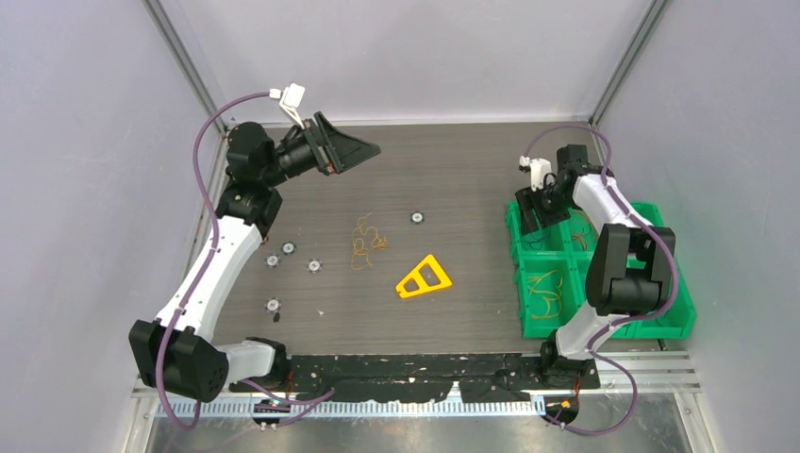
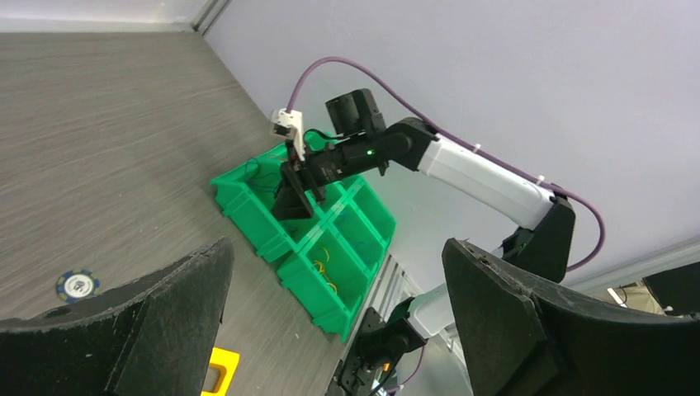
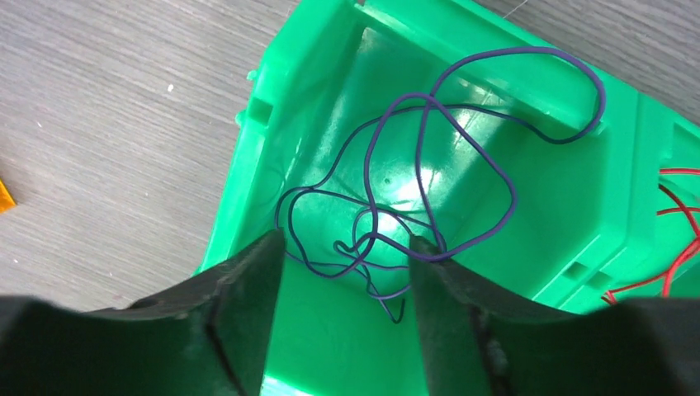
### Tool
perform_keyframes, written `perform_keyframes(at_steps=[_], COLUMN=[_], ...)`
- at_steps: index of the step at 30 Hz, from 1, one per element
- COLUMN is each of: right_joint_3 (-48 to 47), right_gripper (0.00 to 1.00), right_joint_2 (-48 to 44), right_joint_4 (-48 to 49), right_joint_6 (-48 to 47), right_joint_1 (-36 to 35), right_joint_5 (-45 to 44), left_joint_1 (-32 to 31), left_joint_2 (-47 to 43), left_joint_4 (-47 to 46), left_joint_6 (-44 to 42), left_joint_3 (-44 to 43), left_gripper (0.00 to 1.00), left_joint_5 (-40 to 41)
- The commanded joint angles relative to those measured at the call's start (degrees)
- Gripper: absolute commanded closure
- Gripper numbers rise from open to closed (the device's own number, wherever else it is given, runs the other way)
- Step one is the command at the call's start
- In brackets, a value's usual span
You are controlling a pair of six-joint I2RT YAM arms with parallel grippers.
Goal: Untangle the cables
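Observation:
A loose tangle of thin orange and yellow cables [image 1: 366, 241] lies on the dark table left of centre. My left gripper [image 1: 363, 149] is open and empty, raised at the back left, and the left wrist view [image 2: 337, 247] shows it pointing across toward the right arm. My right gripper [image 1: 533, 212] is open and sits low over the far left compartment of the green bin [image 1: 660, 321]. In the right wrist view a thin purple cable [image 3: 429, 190] lies looped in that compartment, partly between the fingers of the right gripper [image 3: 345, 239]. A red cable [image 3: 677, 206] lies in the neighbouring compartment. Yellow cables [image 1: 545, 294] lie in the near left compartment.
A yellow plastic triangle [image 1: 424, 277] lies near the table's centre. Several small round discs lie around the tangle, such as one [image 1: 416, 217] to its right and one [image 1: 314, 266] to its left. Enclosure walls stand at the left, right and back.

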State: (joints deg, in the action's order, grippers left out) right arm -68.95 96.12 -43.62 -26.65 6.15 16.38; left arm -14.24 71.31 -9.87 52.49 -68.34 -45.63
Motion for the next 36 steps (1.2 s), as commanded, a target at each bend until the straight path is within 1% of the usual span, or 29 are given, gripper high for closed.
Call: perform_keyframes(at_steps=[1,2,5,8,11,15,18,21,22,23,25,27,28,29,31,34,35,36], right_joint_3=[-3.22,-3.89,-6.8,-11.09,-14.08,-17.78,-20.77,-22.23,-22.34,-22.5,-22.24,-21.63,-21.43,-20.95,-20.52,-20.74,-21.39,-22.43], right_gripper=[0.34,0.31,0.3,0.31,0.34,0.36,0.38,0.39,0.4,0.39,0.37,0.34,0.33,0.3,0.26,0.19,0.18,0.17], right_joint_2=[-4.55,-5.29,-7.66,-8.19,-7.45,-3.8,0.63,2.54,2.66,2.54,0.72,-0.89,-1.31,-1.79,-1.65,0.45,2.27,3.22], right_joint_4=[-5.4,-6.76,-10.22,-12.27,-11.76,-9.63,-9.35,-9.37,-9.46,-9.62,-9.9,-9.72,-9.51,-8.73,-6.51,-1.29,-0.15,1.98], right_joint_6=[-3.83,-4.19,-5.77,-5.94,-5.48,-4.15,-3.55,-2.89,-2.18,-1.3,0.29,2.02,2.61,4.25,6.87,9.81,11.28,12.55], right_joint_1=[-0.11,-0.1,-0.01,0.15,0.17,0.18,0.18,0.18,0.18,0.09,-0.9,-4.16,-8.07,-10.14,-18.21,-26.21,-29.93,-31.62], right_joint_5=[-2.2,-2.26,-0.36,2.21,2.77,1.24,0.29,1.97,3.03,6.03,11.03,13.87,14.39,15.06,15.66,14.0,13.31,12.29], left_joint_1=[1.75,1.9,2.17,2.17,2.19,2.37,2.44,2.54,2.55,2.54,2.86,4.0,4.83,5.85,8.13,12.64,14.88,16.38], left_joint_2=[-0.9,-1.24,-1.74,-1.66,-1.66,-1.27,-0.89,-0.59,-0.57,-0.52,-0.48,-0.58,-0.72,-0.96,-1.58,-2.4,-2.51,-2.61], left_joint_4=[2.23,2.12,2.05,1.64,1.44,1.43,1.35,1.58,3.19,6.01,14.76,18.03,18.43,18.47,18.49,19.32,19.86,20.59], left_joint_6=[-2.17,-2.2,-2.22,-2.13,-2.17,-2.23,-2.26,-3.34,-4.75,-7.18,-13.39,-15.57,-15.42,-15.05,-14.2,-14.09,-14.35,-14.92], left_joint_3=[-1.35,-1.02,-0.56,-0.49,-0.43,-0.49,-0.64,-0.69,-1.05,-1.42,-1.75,-0.37,0.92,2.31,5.66,9.77,11.56,12.26], left_gripper=[0.01,0.0,0.0,0.0,0.01,0.01,0.0,0.0,0.01,0.01,0.0,0.01,0.0,0.0,0.0,0.0,0.01,0.0], left_joint_5=[-0.38,-0.38,-0.59,-0.76,-0.79,-0.88,-0.93,-1.48,-1.56,-1.44,-0.02,-0.04,-0.48,-0.74,-0.85,-0.98,-1.15,-1.33])
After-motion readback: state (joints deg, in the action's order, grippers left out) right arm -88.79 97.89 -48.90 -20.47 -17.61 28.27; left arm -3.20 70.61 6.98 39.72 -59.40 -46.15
